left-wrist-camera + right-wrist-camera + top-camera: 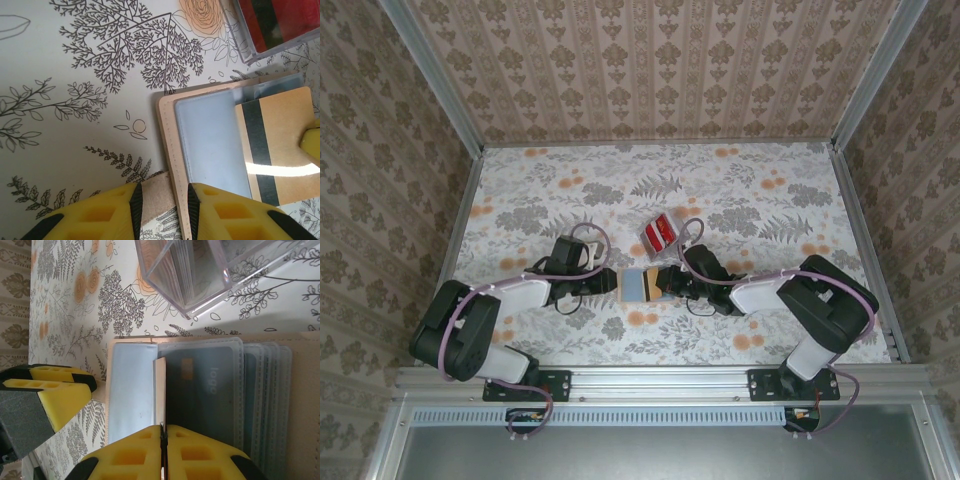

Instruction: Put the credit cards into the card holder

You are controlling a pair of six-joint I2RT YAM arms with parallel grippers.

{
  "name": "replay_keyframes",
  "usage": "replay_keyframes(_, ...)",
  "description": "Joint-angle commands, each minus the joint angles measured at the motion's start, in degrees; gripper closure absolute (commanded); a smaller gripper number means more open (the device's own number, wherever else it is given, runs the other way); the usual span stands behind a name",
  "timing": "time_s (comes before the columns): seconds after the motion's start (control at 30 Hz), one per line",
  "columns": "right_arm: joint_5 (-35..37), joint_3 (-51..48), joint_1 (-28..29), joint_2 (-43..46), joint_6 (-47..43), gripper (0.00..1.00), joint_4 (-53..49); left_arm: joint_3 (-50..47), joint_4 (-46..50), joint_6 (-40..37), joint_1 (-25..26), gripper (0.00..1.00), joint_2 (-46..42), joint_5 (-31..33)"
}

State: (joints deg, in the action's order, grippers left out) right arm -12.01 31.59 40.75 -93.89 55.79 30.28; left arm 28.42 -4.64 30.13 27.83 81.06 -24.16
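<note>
From above, a small tan folding card holder (pixel 632 283) lies open on the floral bench (pixel 540 190) between the two arms, bluish-grey inside facing up. The left fingers (pixel 608 282) meet its left edge. The right fingers (pixel 670 279) are at its right, with a thin tan card (pixel 653 283) lying over that half. Just behind stands a clear plastic box (pixel 646 237) holding the glossy red credit cards (pixel 659 231).

In the left wrist view, the yellow-padded left fingers are partly apart around the holder's tan outer flap. The tan card, with a black stripe, overlaps the blue-grey sleeve.

In the right wrist view, the right fingers are pressed almost together on the tan card, seen edge-on and standing over the sleeves. A dark card (pixel 210 385) sits in the nearest sleeve.
</note>
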Motion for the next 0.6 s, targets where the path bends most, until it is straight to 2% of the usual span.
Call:
replay_keyframes(0.0, -0.5, 1.2, -0.3, -1.2, 0.0, 0.89, -1.5, 2.2, 2.3, -1.3, 0.7, 0.68, -0.9, -0.9)
replay_keyframes(0.27, -0.1, 2.1, -0.5, -1.6, -0.7, 0.88, -3.1, 4.9, 4.7, -2.0, 1.9, 0.68, -2.0, -0.1)
replay_keyframes(0.57, 0.7, 1.2, -0.6, -1.0, -0.6, 0.88, -3.7, 5.0, 3.0, -1.4, 2.8, 0.70, 2.9, -0.4)
